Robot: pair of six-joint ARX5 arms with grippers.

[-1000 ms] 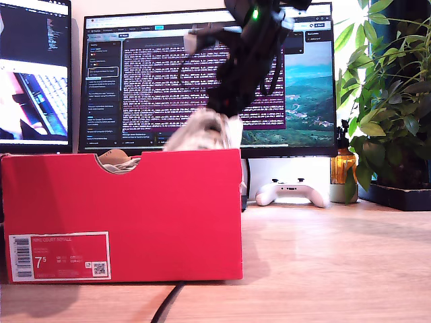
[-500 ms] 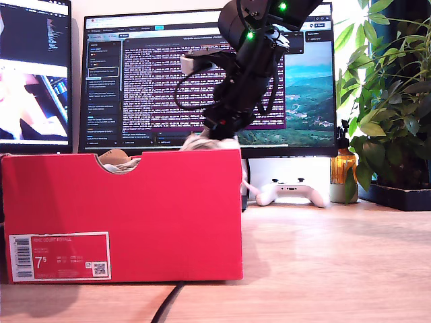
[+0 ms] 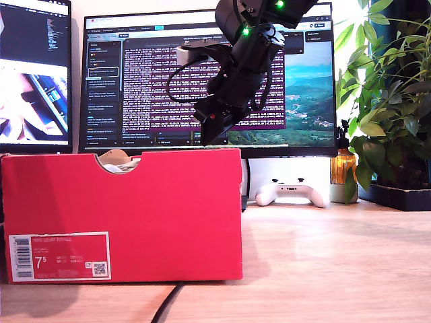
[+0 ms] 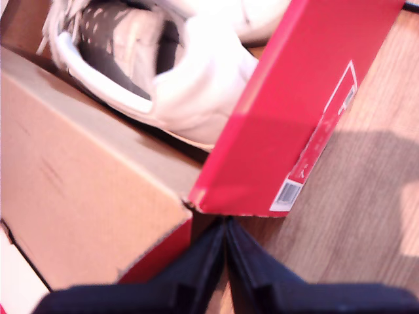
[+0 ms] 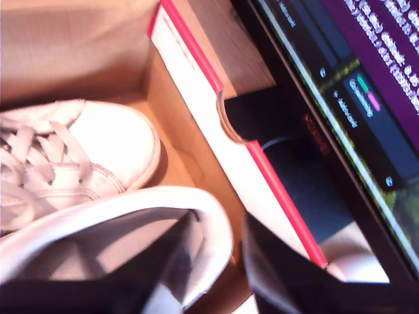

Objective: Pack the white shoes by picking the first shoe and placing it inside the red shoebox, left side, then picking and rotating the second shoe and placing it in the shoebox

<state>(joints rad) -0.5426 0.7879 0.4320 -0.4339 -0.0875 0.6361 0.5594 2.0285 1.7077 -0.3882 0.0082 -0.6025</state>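
The red shoebox (image 3: 135,215) stands on the wooden desk at the exterior view's left, its label facing the camera. Both white shoes lie inside it. The second wrist view shows a laced toe (image 5: 98,150) beside the other shoe's heel collar (image 5: 131,216). My second gripper (image 3: 205,131) hangs open just above the box's far rim, its jaws (image 5: 219,261) apart over that collar and holding nothing. My first gripper (image 4: 226,252) is shut and empty outside a corner of the box (image 4: 294,98), looking at a shoe's heel (image 4: 196,91). It does not show in the exterior view.
A wide monitor (image 3: 155,87) stands close behind the box, with another screen (image 3: 34,74) at the exterior view's left. A white game controller (image 3: 291,192), an amber bottle (image 3: 343,165) and a leafy plant (image 3: 390,101) sit at its right. A black cable (image 3: 168,306) runs under the box front.
The shoe held above the box rim went down into the box and out of the exterior view. My second gripper let go of it and rose.
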